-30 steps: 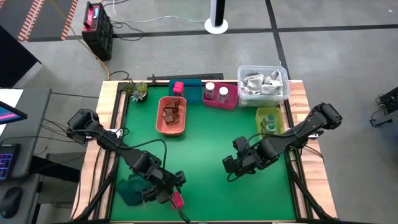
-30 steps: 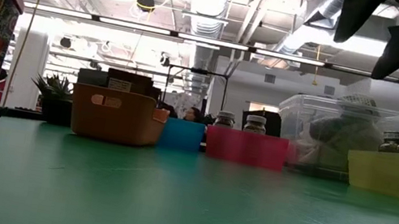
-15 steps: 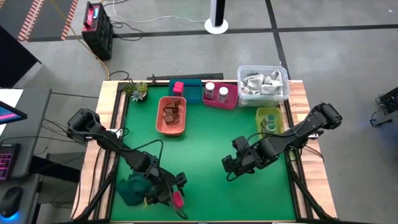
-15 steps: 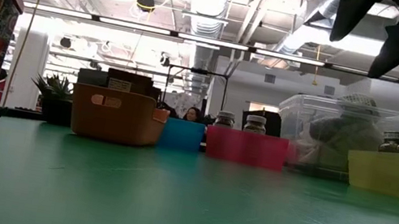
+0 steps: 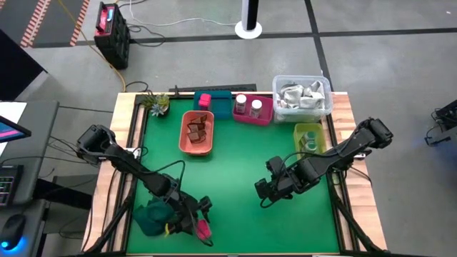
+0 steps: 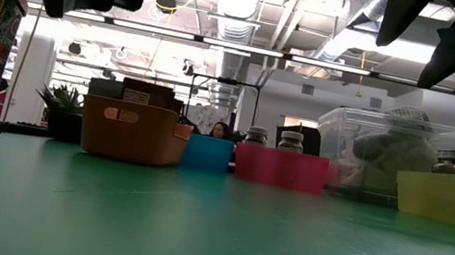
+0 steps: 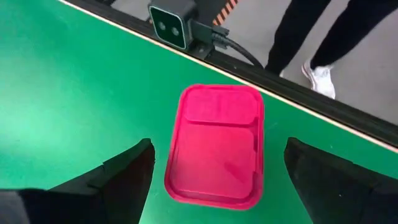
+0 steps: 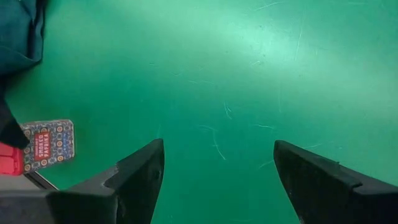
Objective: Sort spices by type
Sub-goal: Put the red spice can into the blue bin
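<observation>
Left wrist view shows the left pincer (image 7: pixel 214 180) spread wide above the magenta box (image 7: pixel 216 146), which lies at the near tabletop (image 7: pixel 74 93) edge, so a crooked descent could knock it off; the right pincer (image 8: pixel 217 168) hangs spread over mid-tabletop.

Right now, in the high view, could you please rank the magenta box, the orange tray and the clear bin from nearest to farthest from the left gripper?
The left gripper hangs open at the table's near left edge.
1. Magenta box: directly at the gripper, near edge.
2. Orange tray: far half of the table, left of centre.
3. Clear bin: far right corner.
</observation>
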`<state>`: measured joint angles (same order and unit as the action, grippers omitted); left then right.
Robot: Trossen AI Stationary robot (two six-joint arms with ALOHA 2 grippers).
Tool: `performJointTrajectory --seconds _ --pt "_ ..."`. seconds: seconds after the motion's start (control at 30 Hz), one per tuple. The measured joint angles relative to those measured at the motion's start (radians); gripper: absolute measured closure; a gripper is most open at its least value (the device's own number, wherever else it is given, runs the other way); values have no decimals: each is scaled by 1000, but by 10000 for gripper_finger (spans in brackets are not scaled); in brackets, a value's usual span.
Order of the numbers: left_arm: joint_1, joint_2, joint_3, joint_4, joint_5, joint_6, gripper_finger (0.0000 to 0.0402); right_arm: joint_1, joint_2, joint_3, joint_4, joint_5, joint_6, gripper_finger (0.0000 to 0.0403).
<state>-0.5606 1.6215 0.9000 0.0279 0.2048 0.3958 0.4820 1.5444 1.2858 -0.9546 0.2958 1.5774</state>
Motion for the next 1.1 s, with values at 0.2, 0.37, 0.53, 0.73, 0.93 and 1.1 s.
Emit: performJointTrajectory --seconds 0.2,0.37,0.53,0.73,0.93,1.1 --pt "0 18 -15 14 -6 -53 60 0 0 0 -1 0 -5 79" --pt "8 17 -14 16 -15 -57 89 0 0 0 -2 0 -7 79" --pt "10 17 -14 16 -15 -68 142 0 0 0 -2 0 -7 79" --pt "10 17 -14 17 -13 -89 187 0 0 0 -2 0 -7 79" --pt "15 17 -13 15 -46 -111 180 0 0 0 -1 0 -6 79" --pt "61 14 -13 10 -103 -137 181 0 0 0 23 0 -23 79"
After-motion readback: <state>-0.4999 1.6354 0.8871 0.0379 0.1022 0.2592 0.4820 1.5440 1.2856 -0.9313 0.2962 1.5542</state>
